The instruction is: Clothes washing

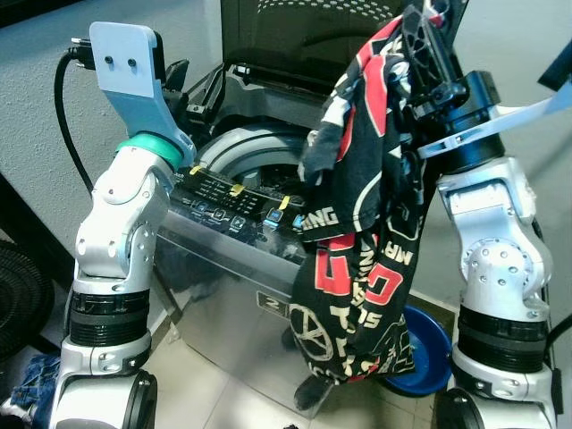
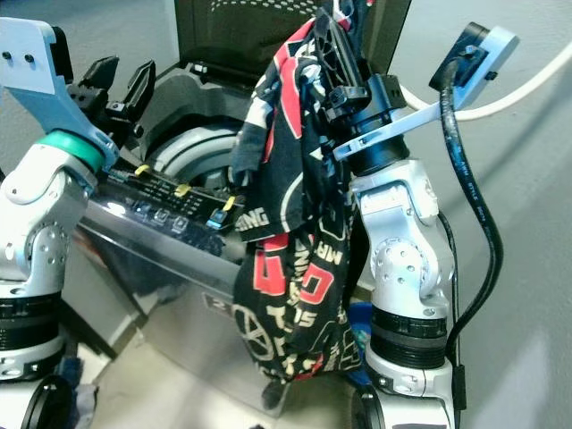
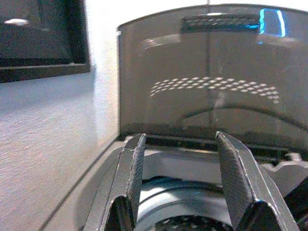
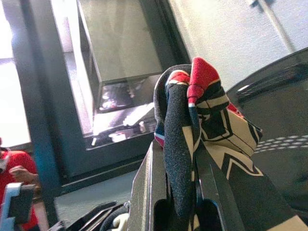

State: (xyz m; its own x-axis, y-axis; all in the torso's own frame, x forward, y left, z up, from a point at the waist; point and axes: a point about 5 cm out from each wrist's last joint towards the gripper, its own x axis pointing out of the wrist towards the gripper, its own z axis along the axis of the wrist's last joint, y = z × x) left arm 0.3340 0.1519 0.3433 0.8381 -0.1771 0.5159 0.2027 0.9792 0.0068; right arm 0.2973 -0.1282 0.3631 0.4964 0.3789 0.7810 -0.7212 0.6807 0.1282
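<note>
Garment above open washer

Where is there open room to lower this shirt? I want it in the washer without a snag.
The drum opening is free, bordered by the raised lid behind and the control panel in front. It is crowded at its left rim, where the open left gripper hovers. The right gripper holds the shirt over the panel's right end.
</note>
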